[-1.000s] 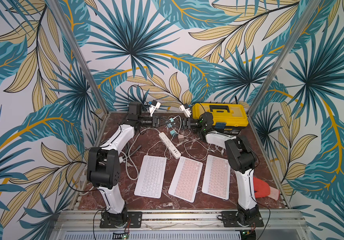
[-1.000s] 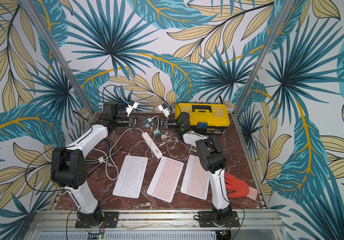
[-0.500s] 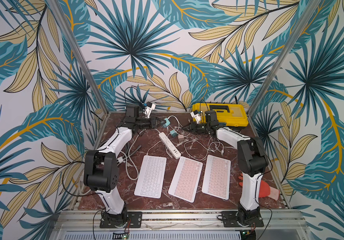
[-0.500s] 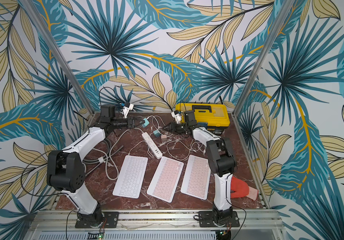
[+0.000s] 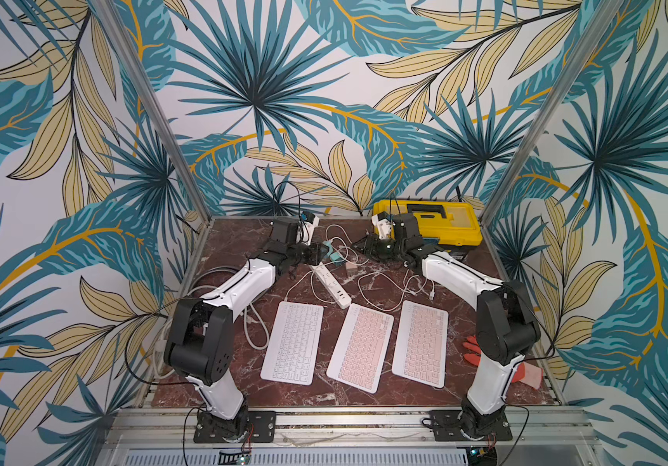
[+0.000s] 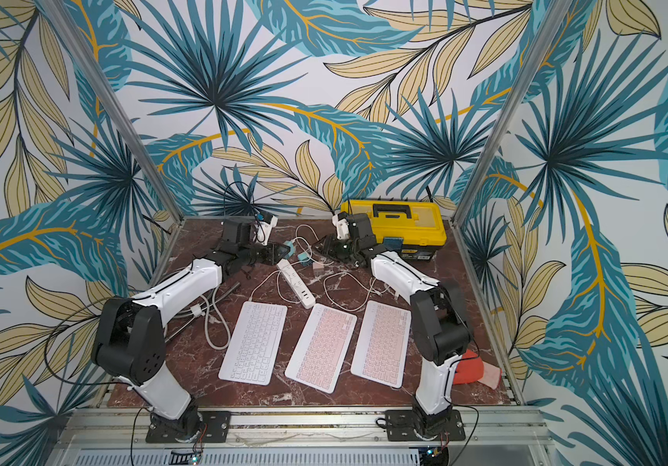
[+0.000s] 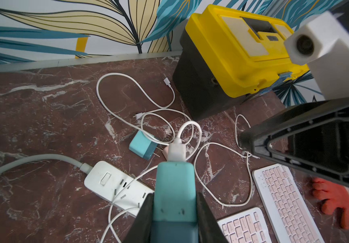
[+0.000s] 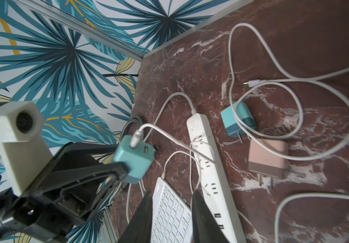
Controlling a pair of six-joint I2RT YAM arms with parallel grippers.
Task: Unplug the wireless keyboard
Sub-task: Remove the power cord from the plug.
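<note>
Plainly, the yellow toolbox (image 5: 445,220) sits lid-down (contents hidden); left gripper (image 7: 174,197) clamps the teal charger (image 7: 174,178), right gripper (image 8: 171,195) gapes empty.

Left gripper (image 7: 174,196) clamped tight; right gripper (image 8: 171,196) jaws parted.

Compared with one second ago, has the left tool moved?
Yes. In both top views the left tool sits lower, closer to the far end of the power strip, shut on the teal charger.
</note>
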